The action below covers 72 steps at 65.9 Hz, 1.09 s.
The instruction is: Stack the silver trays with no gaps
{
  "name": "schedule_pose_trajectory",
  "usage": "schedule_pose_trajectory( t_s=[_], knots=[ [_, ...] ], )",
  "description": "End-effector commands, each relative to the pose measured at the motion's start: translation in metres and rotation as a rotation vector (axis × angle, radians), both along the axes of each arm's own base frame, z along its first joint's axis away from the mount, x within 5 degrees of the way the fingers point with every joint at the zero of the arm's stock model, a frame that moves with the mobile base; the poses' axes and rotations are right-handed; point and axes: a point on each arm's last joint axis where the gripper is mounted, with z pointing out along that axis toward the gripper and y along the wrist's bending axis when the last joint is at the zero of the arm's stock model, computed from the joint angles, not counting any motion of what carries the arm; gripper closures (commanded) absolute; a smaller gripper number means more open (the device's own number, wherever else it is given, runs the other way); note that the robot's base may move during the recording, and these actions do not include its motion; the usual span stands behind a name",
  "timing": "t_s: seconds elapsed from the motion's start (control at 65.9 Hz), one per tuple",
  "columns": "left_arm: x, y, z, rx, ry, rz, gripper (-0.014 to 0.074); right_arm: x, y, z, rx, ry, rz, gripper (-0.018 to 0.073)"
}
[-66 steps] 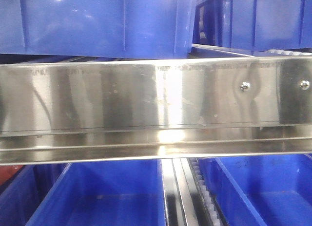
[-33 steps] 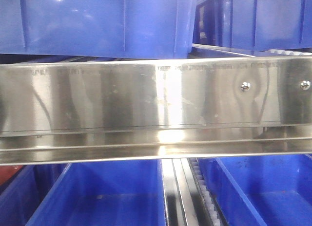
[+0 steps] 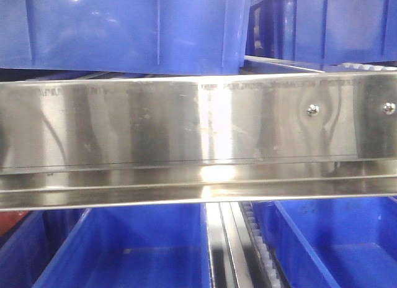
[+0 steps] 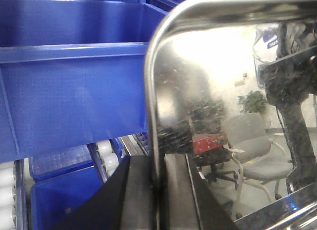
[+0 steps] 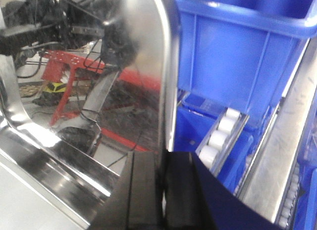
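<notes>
In the left wrist view a silver tray stands on edge and mirrors the room. Its rolled rim runs down between the two black fingers of my left gripper, which is shut on that rim. In the right wrist view a silver tray likewise stands upright, with its rounded corner at the top. My right gripper is shut on its right rim. I cannot tell whether both views show the same tray. No tray or gripper shows in the front view.
A long steel shelf rail with screws spans the front view, with blue bins above and below. A blue bin and white rollers sit left of the left gripper. Another bin and a roller track sit right of the right gripper.
Only the faint reflections on the steel rail have shifted slightly; the bins and rail have not moved.
</notes>
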Motion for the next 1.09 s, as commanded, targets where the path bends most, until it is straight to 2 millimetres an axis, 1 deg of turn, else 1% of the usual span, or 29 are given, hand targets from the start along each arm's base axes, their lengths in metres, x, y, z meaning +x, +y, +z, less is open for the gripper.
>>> schedule_pose_trajectory(
  t_s=[0.0, 1.078],
  knots=[
    [-0.0020, 0.0062, 0.0050, 0.035, -0.057, 0.015, 0.0614, -0.0022, -0.0065, 0.0053, -0.039, -0.072, -0.008, 0.0627],
    [-0.0020, 0.0062, 0.0050, 0.035, -0.057, 0.015, 0.0614, -0.0022, -0.0065, 0.0053, -0.039, -0.072, -0.008, 0.0627]
  ],
)
